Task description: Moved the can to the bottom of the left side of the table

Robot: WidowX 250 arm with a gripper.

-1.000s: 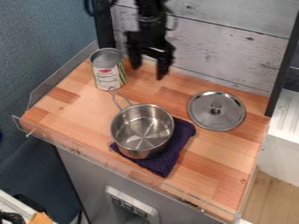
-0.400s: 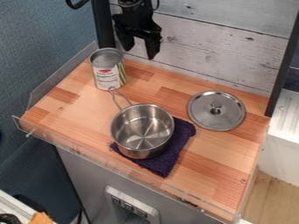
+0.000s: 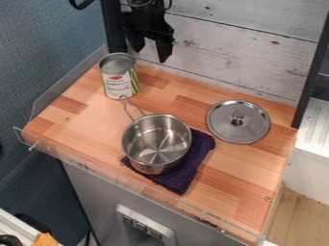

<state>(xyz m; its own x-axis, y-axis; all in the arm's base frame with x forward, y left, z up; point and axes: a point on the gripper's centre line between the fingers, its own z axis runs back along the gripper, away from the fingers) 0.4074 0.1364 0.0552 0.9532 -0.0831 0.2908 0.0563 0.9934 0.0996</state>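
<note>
1. the gripper (image 3: 150, 54) has moved up and leftward in the view since the first frame; its fingers are spread, holding nothing.
2. the can (image 3: 118, 81) hasn't moved: upright at the bench's (image 3: 83, 127) upper left corner in the view, near the pot's (image 3: 155, 144) handle.
3. pot, cloth (image 3: 202, 144) and lid (image 3: 238, 121) haven't moved either.
4. bench top stretches between pot and left edge, and from lid to near edge.
5. a see-through guard (image 3: 103, 174) lines the near edge.

One fixed camera looks down at a slant over the whole tabletop (image 3: 237, 168).
</note>
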